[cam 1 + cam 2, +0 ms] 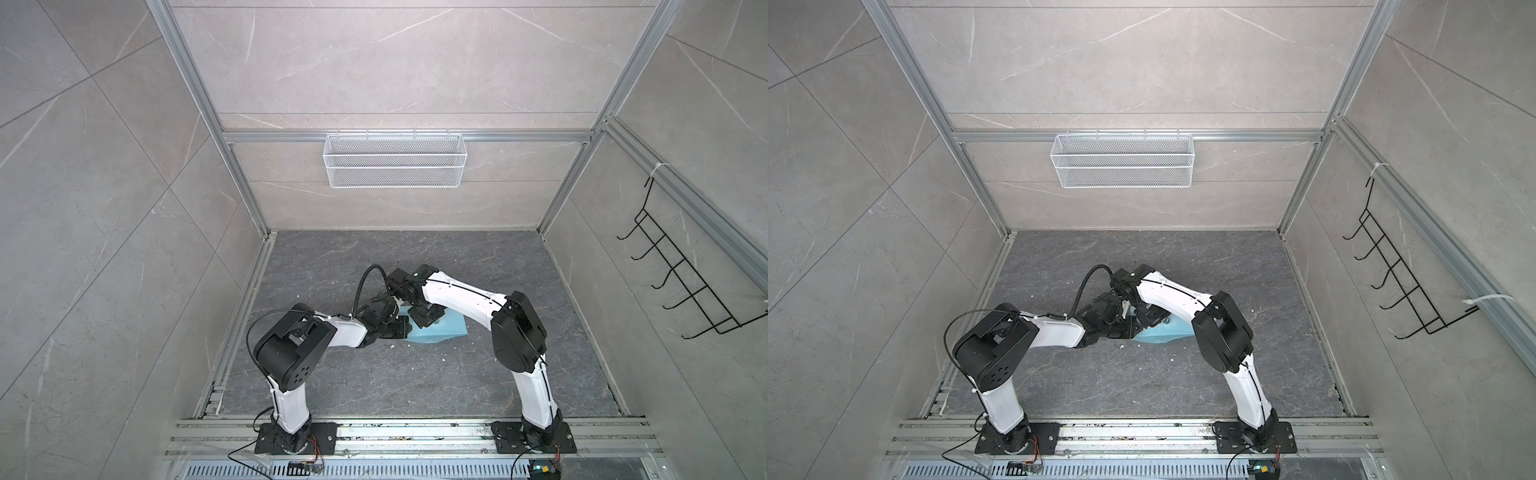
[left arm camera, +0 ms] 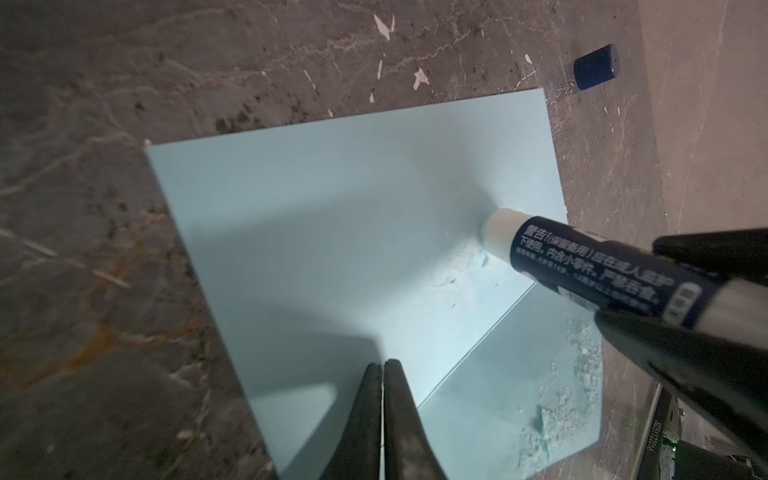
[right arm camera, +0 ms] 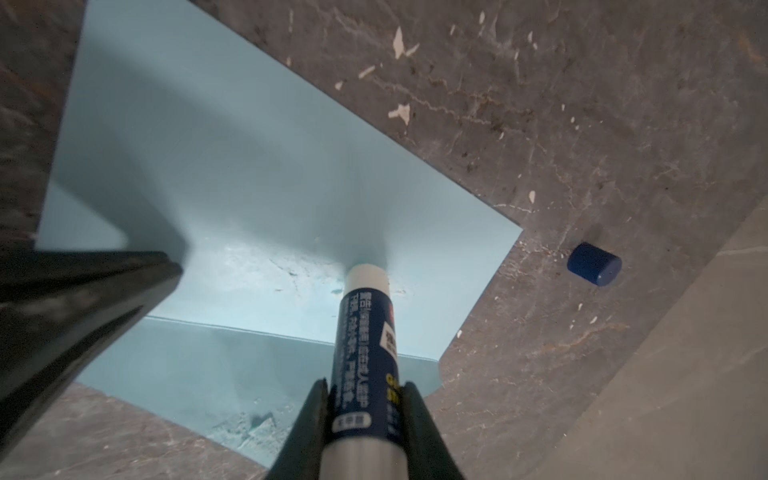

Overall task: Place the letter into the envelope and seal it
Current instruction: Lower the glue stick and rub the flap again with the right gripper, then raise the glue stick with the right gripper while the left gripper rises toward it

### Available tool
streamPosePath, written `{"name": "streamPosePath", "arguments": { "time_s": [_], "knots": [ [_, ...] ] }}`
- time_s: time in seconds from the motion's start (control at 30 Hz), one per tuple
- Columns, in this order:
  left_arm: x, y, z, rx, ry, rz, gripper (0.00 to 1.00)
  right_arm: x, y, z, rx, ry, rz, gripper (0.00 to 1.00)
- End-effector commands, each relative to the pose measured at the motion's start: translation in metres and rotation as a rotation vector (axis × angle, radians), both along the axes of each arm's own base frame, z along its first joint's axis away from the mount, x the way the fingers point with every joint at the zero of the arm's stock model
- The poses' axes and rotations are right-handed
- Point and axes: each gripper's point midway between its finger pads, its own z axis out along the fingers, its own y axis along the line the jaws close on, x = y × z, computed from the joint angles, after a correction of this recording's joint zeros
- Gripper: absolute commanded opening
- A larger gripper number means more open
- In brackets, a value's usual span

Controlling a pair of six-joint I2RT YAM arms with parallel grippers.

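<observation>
The right gripper (image 3: 365, 386) is clamped on a dark blue glue stick (image 3: 365, 332), its two fingers pressed against the sides of the barrel near the rear end, with white lettering along the label. The stick's white tip sits against the envelope (image 3: 249, 166), on the body just beyond the fold line and close to one short end; the paper looks slightly dimpled around the contact. Whitish smears mark the paper beside the tip. The left gripper (image 2: 381, 368) has its fingers closed together with only a hairline gap between them, and nothing shows between them; the tips are over the envelope near the fold line, and I cannot tell whether they touch the paper. The light blue envelope lies flat on the dark marbled table (image 3: 582, 104) between the two arms, partly hidden beneath both wrists in both top views. Its flap (image 3: 187, 374) is open, spread on the side toward the arm bases, and its inner face carries rough patches of residue. A dark blue cap (image 3: 594, 264) lies on its side on the table, apart from the envelope, off the short end nearest the glue tip. Small white flecks dot the surface around it
</observation>
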Motion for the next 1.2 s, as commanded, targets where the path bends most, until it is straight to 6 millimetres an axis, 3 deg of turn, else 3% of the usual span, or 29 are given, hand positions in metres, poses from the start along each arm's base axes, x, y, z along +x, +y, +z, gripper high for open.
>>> {"name": "streamPosePath", "arguments": {
  "time_s": [0.0,0.2,0.43,0.57,0.67,0.83,1.17],
  "knots": [
    [0.005,-0.009,0.015,-0.03,-0.027,-0.013,0.1,0.003,0.014,0.035,0.136,-0.088,-0.013,0.0],
    [0.006,-0.01,0.013,-0.029,-0.025,-0.015,0.1,0.004,0.012,0.055,0.195,-0.143,-0.014,0.0],
    [0.006,-0.01,0.015,-0.026,-0.025,-0.018,0.1,0.001,0.011,0.06,0.268,-0.139,-0.025,0.0],
    [0.007,-0.011,0.027,-0.046,-0.057,-0.025,0.1,0.001,0.008,0.061,0.314,-0.131,-0.043,0.0],
    [0.007,-0.011,0.045,-0.075,-0.108,-0.032,0.11,0.001,0.008,0.067,0.395,-0.131,-0.063,0.0],
    [0.008,-0.007,0.081,-0.13,-0.201,-0.018,0.23,0.004,0.004,0.084,0.523,-0.183,-0.103,0.0],
    [0.015,0.006,0.175,-0.228,-0.379,0.059,0.48,0.014,0.008,0.13,0.75,-0.431,-0.064,0.0]
  ]
}}
